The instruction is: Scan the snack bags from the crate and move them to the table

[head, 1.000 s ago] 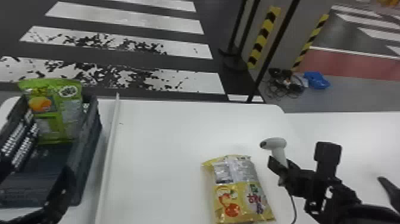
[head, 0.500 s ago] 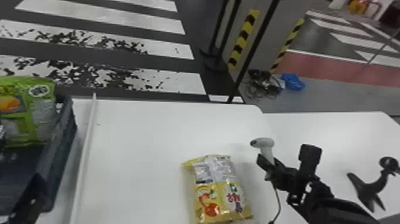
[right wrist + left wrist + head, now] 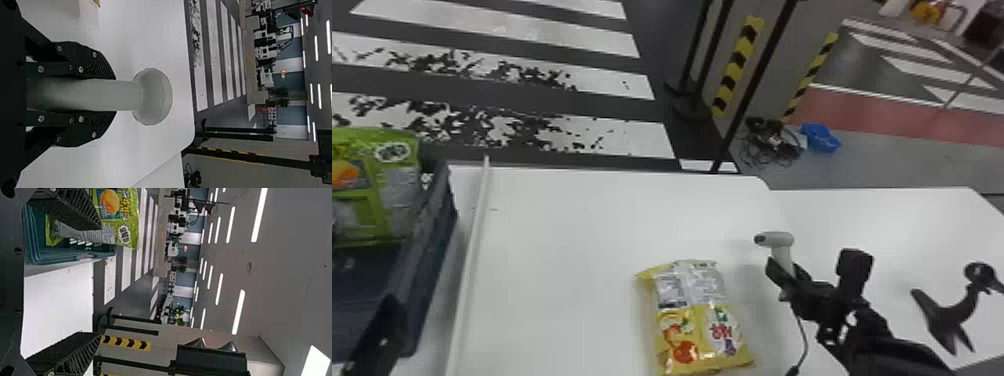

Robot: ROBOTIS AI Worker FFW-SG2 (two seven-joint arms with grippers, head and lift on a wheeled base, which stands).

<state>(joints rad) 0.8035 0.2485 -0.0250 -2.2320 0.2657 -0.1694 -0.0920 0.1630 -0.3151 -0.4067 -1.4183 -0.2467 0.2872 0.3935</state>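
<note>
We count one bag out and at least one to go. The yellow, plastic-film snack bag (image 3: pixel 702 320) lies flat on the white bench (image 3: pixel 582 235), a silver-grey printed panel towards its far end; we take it as the part of the job already moved across. Whether it has been scanned, we cannot tell. The green, glossy snack bag (image 3: pixel 384 200) stands in the dark blue-grey plastic crate (image 3: pixel 438 205), so its scan and transfer are, by our reckoning, left to do. Any other bags deeper in the crate we cannot make out. Between crate and yellow bag runs a long, narrow white strip (image 3: pixel 469 255). Our left hand (image 3: pixel 97 281) is by the crate with its fingers spread wide and nothing between them; one finger crosses in front of the green bag, and contact we cannot judge. Our right hand (image 3: pixel 115 95) grips the pale grey, round-headed handheld scanner (image 3: pixel 152 96) by its handle, near the yellow bag. A black, fork-footed stand (image 3: pixel 949 312) is out to the right. We put the work at partway, the scanner ready for use. If the yellow bag is unscanned, its code comes first; otherwise the green bag is next, and its slick film could slip from a shallow pinch.
</note>
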